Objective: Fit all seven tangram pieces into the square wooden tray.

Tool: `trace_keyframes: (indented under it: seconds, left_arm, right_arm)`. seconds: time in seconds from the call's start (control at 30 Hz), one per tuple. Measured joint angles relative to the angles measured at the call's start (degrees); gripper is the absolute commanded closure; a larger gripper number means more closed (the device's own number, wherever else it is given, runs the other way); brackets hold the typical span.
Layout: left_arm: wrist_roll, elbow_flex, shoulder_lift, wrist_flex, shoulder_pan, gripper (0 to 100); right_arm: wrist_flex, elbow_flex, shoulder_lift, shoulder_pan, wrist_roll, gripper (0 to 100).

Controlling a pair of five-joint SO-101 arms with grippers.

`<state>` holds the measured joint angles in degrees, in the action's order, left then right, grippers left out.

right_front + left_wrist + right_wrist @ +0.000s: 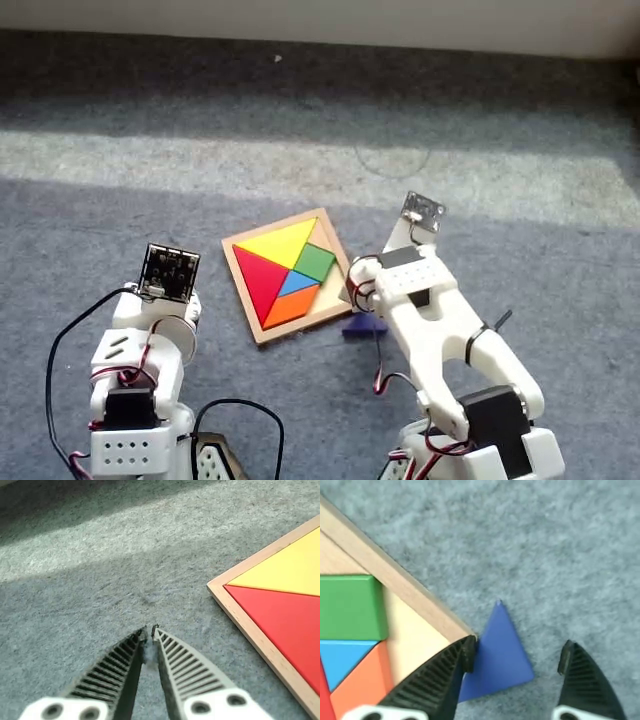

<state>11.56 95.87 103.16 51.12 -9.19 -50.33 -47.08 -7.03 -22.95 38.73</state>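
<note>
Square wooden tray [240,290] is seen flat on grey short-pile carpet [450,150], with a raised pale wood rim. Smooth, matte pieces are seated inside: yellow triangle [280,245], red triangle [260,282], green square [316,262], light blue triangle [297,283], orange piece [293,307]. A strip of bare wood is left along one edge. Dark blue triangle [495,652] is found outside on the carpet, just beside the rim. Right gripper [517,655] is spread wide, ribbed fingers straddling it. Left gripper [150,631] is pinched closed on nothing, over carpet near the tray.
</note>
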Motion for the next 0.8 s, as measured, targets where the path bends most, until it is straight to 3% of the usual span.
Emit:
trace_keyframes:
  seconds: [0.33, 0.5, 0.8]
  left_arm:
    - [0.00, 0.00, 0.00, 0.00, 0.00, 95]
    - [0.00, 0.00, 0.00, 0.00, 0.00, 95]
    - [0.00, 0.00, 0.09, 0.00, -0.09, 95]
  right_arm:
    - [0.00, -1.58, -0.09, -3.69, 0.18, 72.4]
    - [-6.68, -1.85, 1.05, -7.38, 0.18, 72.4]
    - [-8.35, -0.97, 1.32, -5.10, 0.18, 72.4]
